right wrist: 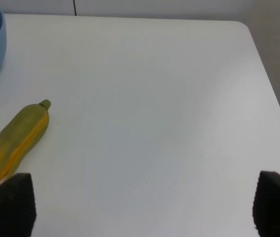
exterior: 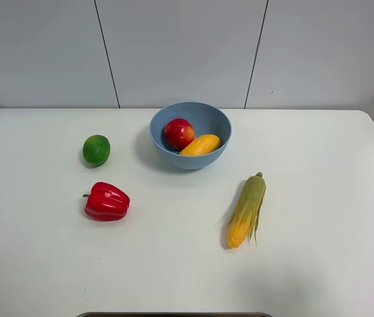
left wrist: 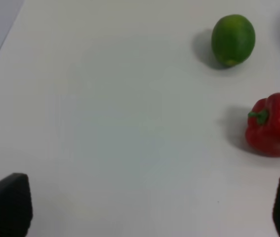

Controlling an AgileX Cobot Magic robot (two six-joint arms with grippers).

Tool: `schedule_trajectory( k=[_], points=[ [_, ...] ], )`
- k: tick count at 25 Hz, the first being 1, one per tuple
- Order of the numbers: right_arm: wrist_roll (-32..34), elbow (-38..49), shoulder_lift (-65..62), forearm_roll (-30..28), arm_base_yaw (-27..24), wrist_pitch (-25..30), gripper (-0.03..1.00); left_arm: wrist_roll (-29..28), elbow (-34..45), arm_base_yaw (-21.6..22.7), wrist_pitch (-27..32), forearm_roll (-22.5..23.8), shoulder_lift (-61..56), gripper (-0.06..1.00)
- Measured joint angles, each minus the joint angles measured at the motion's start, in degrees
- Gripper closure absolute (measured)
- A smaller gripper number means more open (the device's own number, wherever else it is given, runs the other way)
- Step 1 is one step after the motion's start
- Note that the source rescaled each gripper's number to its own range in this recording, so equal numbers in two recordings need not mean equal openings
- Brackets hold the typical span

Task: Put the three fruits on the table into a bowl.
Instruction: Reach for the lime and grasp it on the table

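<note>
Light-blue bowl (exterior: 190, 162) sits on the white table (exterior: 318, 198), toward its 12 o'clock edge. Inside it lie the red apple (exterior: 179, 133) and, just beside it at 4 o'clock, the yellow-orange mango (exterior: 200, 144). The green lime (exterior: 96, 150) lies on the table at the bowl's 9 o'clock, apart from it. A red pepper (exterior: 107, 201) lies at the bowl's 8 o'clock and a corn cob (exterior: 247, 211) at 5 o'clock. The left claw (left wrist: 144, 205) and right claw (right wrist: 140, 203) each have their dark fingertips spread wide, gripping nothing.
</note>
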Motion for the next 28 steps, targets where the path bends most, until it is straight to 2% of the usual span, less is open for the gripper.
schedule_trajectory(
  k=[7, 15, 22, 28],
  points=[
    [0.00, 0.00, 0.00, 0.00, 0.00, 0.00, 0.17, 1.62, -14.24, -0.05, -0.20, -1.45, 25.27, -0.06],
    [0.00, 0.00, 0.00, 0.00, 0.00, 0.00, 0.17, 7.49, -34.36, -0.28, -0.59, -11.30, 57.06, -0.06],
    [0.00, 0.00, 0.00, 0.02, 0.00, 0.00, 0.17, 8.21, -48.83, -7.15, -0.81, -12.38, 78.68, -0.06],
    [0.00, 0.00, 0.00, 0.02, 0.00, 0.00, 0.17, 5.71, -54.84, -13.50, -1.77, -10.79, 91.06, -0.06]
  ],
)
